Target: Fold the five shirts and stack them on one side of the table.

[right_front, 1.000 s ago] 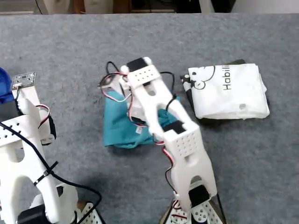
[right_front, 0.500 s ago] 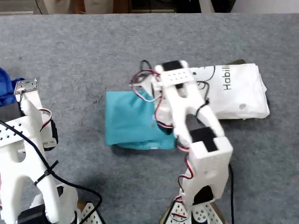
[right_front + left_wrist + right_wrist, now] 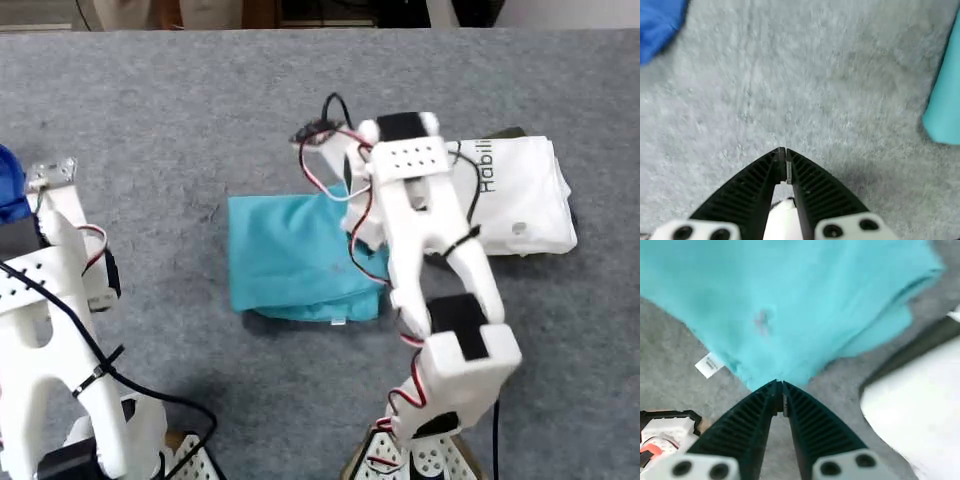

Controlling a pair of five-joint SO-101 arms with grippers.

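1. A crumpled blue cloth shirt (image 3: 8,185) at nine o'clock on the grey felt surface (image 3: 150,100) looks unfolded. The left pincer (image 3: 785,154) is closed and empty.
2. A teal folded cotton shirt (image 3: 295,260) lies at centre. The right pincer (image 3: 780,386) is closed and empty, just over the shirt's three-o'clock edge.
3. A white folded printed shirt (image 3: 500,200) tops a dark folded shirt (image 3: 512,131) at two o'clock; the stack looks unfinished.

Teal shirt (image 3: 290,265) plain, small white tag (image 3: 709,365) at its hem. White shirt (image 3: 510,200) with black cartoon print and black lettering, on a black shirt (image 3: 910,352). Blue shirt (image 3: 8,185) plain. Surface (image 3: 150,110) mottled grey felt. Both arms white, with red, black and white wires (image 3: 330,170). Left pincer (image 3: 785,156) and right pincer (image 3: 779,388) black, ribbed inner faces, white mounts.
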